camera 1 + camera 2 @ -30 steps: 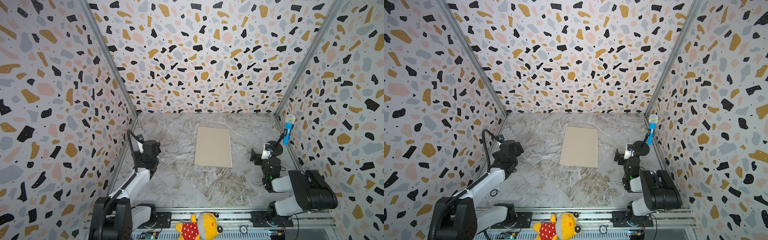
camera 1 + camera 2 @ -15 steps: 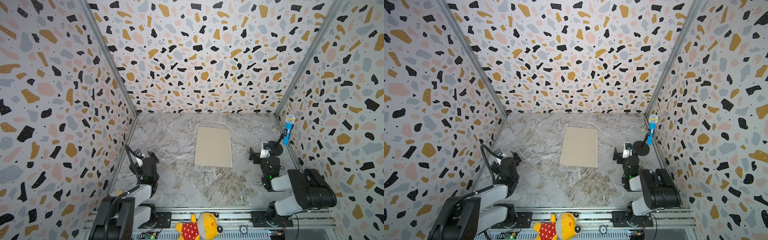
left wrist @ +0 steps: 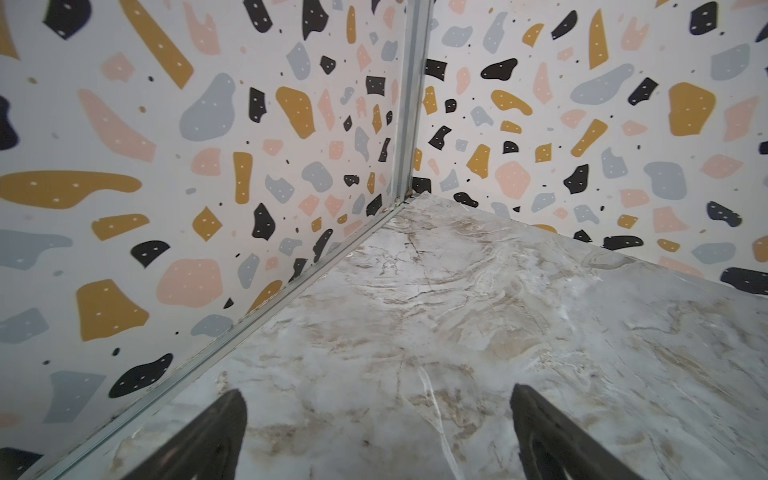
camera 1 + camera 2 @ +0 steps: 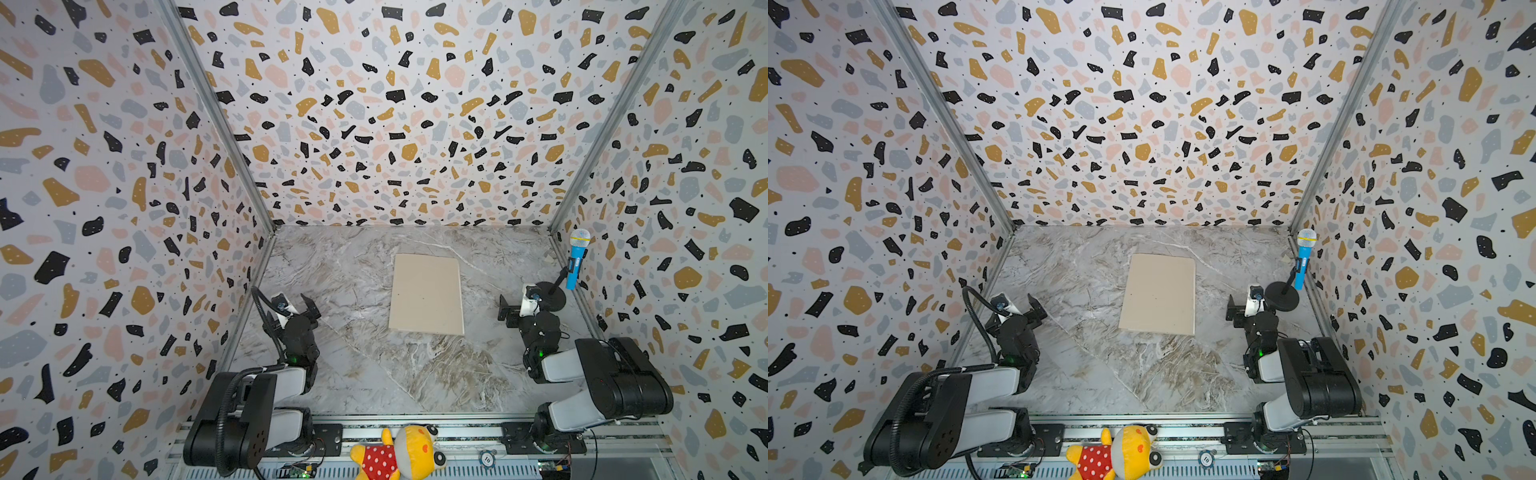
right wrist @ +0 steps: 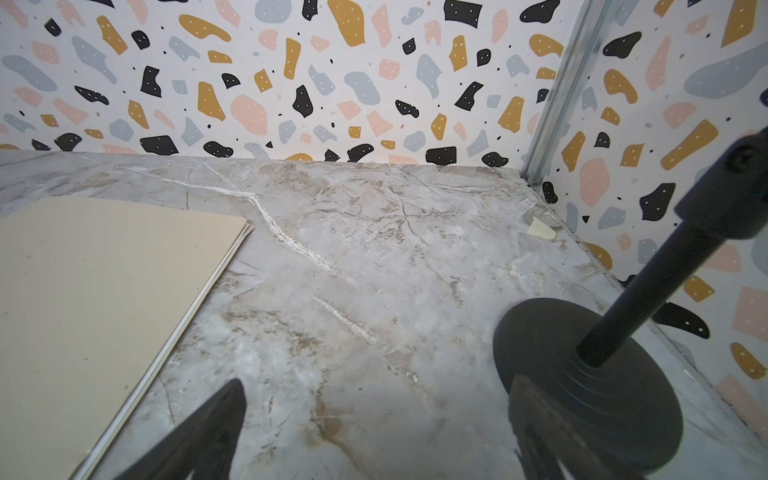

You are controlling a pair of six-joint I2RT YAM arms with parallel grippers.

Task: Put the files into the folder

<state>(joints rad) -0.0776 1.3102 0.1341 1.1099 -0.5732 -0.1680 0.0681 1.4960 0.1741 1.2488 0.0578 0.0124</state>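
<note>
The beige folder (image 4: 427, 299) (image 4: 1158, 295) lies shut and flat in the middle of the marble table. In the right wrist view the folder (image 5: 95, 299) shows thin white sheet edges between its covers; the files are otherwise hidden. My left gripper (image 4: 293, 309) (image 4: 1017, 309) is open at the near left by the wall, well apart from the folder, over bare marble (image 3: 378, 415). My right gripper (image 4: 525, 301) (image 4: 1252, 305) (image 5: 378, 415) is open at the near right, to the right of the folder, with nothing between its fingers.
A blue toy microphone (image 4: 577, 257) (image 4: 1304, 253) stands on a black round stand (image 5: 582, 374) against the right wall, right beside my right gripper. A yellow plush toy (image 4: 399, 457) lies on the front rail. Patterned walls close in three sides.
The left hand has hardly changed place, gripper still open. The right arm has hardly moved. The folder lies as before.
</note>
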